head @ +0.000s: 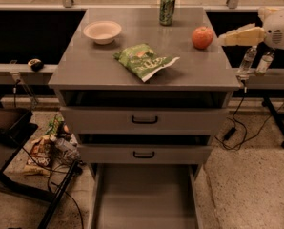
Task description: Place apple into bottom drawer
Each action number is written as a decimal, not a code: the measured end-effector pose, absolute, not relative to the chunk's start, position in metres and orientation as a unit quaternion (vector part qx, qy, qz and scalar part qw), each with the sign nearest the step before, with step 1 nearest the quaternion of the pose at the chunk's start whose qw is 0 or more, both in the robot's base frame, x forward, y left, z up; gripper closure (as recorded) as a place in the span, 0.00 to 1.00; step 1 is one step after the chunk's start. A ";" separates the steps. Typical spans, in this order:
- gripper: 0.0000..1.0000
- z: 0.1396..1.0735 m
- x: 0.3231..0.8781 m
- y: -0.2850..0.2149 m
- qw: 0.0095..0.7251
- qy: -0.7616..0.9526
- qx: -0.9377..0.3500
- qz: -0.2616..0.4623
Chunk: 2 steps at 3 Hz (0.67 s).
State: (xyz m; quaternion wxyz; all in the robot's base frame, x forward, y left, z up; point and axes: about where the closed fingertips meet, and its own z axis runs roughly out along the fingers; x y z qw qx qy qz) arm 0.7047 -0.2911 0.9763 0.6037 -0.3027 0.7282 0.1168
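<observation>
Where the desk (194, 68) nears its far right corner, the apple (202, 37) sits on the top, close to the right edge; hand (225, 38), cream-coloured, just off that right edge, tip pointing at the apple, near it but apart; whether it is spread or pressed together cannot be told; green can (167, 8) upright at the far edge, left of the apple; green snack bag (144, 61) mid-desk; pale bowl (102, 31) near the far left corner; bottom drawer (144, 197) pulled out below the near edge, grey floor in view; two upper drawers (144, 119) shut.
</observation>
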 end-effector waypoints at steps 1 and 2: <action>0.00 0.968 0.758 -0.282 0.609 0.742 -0.264 0.098; 0.00 0.956 0.802 -0.273 0.606 0.755 -0.237 0.079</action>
